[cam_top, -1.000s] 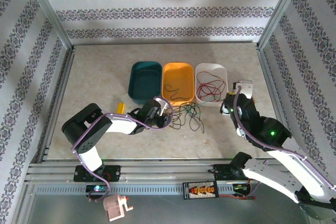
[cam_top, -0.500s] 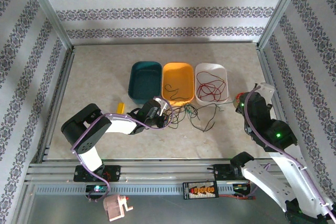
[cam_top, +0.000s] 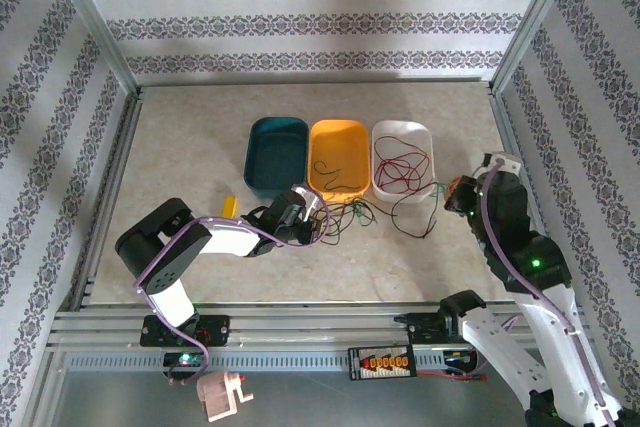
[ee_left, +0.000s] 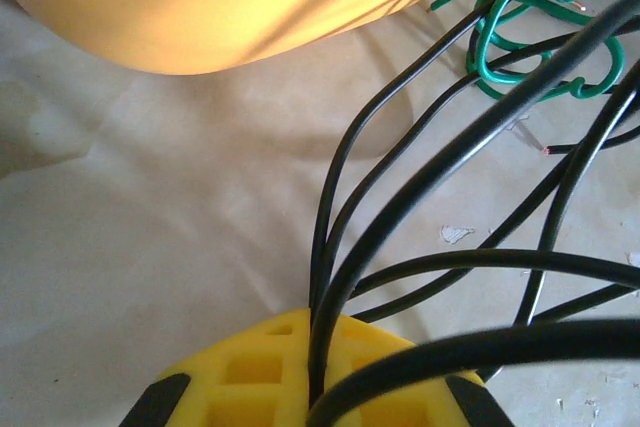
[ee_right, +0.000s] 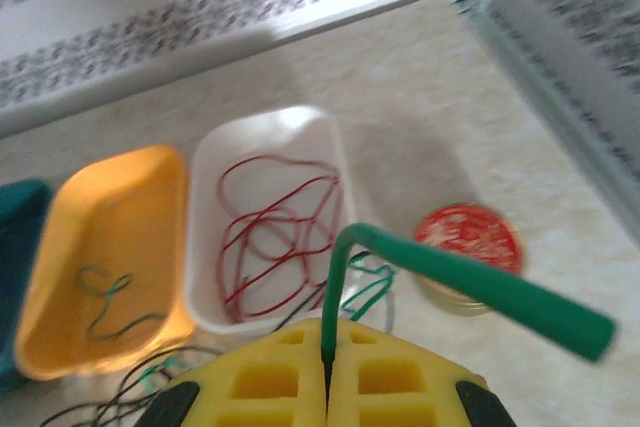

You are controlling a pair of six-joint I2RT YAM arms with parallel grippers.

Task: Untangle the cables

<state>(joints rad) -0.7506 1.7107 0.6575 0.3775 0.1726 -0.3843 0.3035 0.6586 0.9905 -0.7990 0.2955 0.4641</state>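
Three trays are sitting side by side in the top view: teal tray (cam_top: 275,152), orange tray (cam_top: 345,142), white tray (cam_top: 404,129). The sorting is looking partly done. Red cables (cam_top: 400,169) are lying in the white tray, while a black-and-green tangle (cam_top: 350,215) is sprawling on the table (cam_top: 200,147) just in front of the orange one. The left gripper (cam_top: 318,217) is biting the tangle's left side, and the right gripper (cam_top: 453,195) is hanging well to the right.

Left wrist now: the pads are pressing together on several black cables (ee_left: 330,247), with a knotted green cable (ee_left: 525,32) looping round them further out.

Right wrist: the pads are pinching one green strand (ee_right: 450,282), and another green piece (ee_right: 105,302) is already lying in the orange tray. By my reckoning, the blacks and some greens are waiting to be freed.
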